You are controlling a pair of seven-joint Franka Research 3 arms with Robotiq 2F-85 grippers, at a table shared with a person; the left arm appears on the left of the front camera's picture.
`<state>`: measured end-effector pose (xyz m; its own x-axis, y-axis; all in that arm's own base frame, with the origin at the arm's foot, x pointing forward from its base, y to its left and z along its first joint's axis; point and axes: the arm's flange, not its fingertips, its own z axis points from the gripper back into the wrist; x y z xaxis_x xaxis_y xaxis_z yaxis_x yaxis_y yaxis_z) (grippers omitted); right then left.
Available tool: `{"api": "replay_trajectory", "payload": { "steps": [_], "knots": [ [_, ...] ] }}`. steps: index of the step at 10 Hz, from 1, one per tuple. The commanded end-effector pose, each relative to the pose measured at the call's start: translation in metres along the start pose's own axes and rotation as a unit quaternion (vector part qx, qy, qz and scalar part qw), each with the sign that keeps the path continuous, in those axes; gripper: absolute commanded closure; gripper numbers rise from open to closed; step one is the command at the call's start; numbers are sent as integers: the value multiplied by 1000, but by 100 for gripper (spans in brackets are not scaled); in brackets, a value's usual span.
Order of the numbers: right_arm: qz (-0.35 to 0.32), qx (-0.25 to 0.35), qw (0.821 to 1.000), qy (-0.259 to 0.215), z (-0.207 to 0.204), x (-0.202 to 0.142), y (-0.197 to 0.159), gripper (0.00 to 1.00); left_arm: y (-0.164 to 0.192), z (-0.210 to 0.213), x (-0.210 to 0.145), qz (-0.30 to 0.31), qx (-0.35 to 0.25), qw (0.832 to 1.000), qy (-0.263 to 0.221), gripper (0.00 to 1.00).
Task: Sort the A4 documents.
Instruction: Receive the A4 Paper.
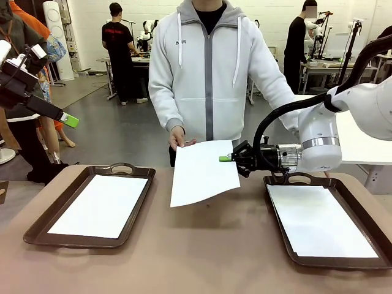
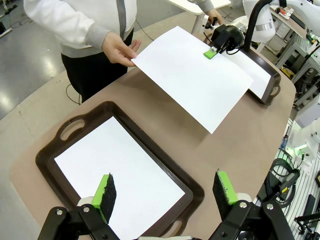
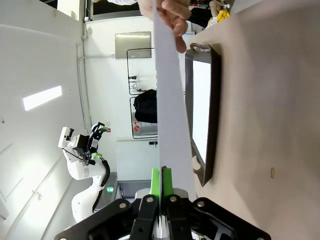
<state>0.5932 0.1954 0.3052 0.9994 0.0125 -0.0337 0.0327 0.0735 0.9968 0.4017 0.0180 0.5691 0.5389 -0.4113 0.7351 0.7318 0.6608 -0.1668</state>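
Pinching the right edge of a white sheet (image 1: 204, 171), the right gripper (image 1: 225, 158) has its green pads pressed together on the paper, reaching in sideways above the middle of the table (image 1: 196, 251). The person's hand (image 1: 179, 137) grips the same sheet at its far left corner, so the paper hangs between the two of them — tilted, its near edge dipping toward the tabletop. Over on the left, the left gripper (image 2: 167, 192) hovers high with its fingers spread wide, nothing between them, looking down on the left tray (image 1: 37, 226). That brown tray carries a blank sheet (image 1: 101, 205) lying flat on its floor. The right tray (image 1: 288, 248) also holds white paper (image 1: 318, 223) — flat, just below the right arm.
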Motion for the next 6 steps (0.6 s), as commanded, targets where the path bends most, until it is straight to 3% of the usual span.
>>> {"api": "replay_trajectory", "payload": {
  "steps": [1, 6],
  "knots": [
    [0, -2, 1000, -2, 0, 0, -1, 100, 0, -1, 0, 0, 4, 1000, -1, 0],
    [0, -2, 1000, -2, 0, 0, -1, 100, 0, -1, 0, 0, 4, 1000, -1, 0]
  ]
}}
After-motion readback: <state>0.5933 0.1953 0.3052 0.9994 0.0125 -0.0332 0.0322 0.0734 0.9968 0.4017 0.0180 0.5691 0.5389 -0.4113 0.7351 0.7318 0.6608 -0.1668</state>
